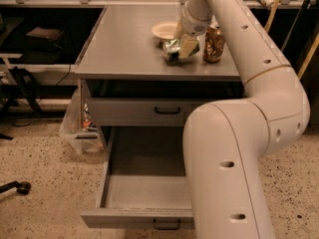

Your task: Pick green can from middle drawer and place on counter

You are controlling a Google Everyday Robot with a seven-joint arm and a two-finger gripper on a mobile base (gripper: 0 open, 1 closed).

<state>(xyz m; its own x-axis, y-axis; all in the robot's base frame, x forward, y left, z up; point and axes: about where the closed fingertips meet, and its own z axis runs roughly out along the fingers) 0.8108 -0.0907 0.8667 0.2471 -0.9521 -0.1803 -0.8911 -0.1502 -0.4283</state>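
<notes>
The green can point(171, 50), dented and shiny, is on the counter point(124, 44) towards its right front. My gripper point(183, 45) reaches down from above and sits right against the can's right side, touching it. The middle drawer point(142, 193) is pulled wide open below, and the part of its inside that shows holds nothing. My arm point(234, 148) hides the drawer's right part.
A taller brown-gold can point(213, 44) stands just right of the gripper. A small white bowl point(164, 30) sits behind the green can. The shallower upper drawer point(149, 111) is shut. A clear plastic bag point(75, 128) hangs at the cabinet's left.
</notes>
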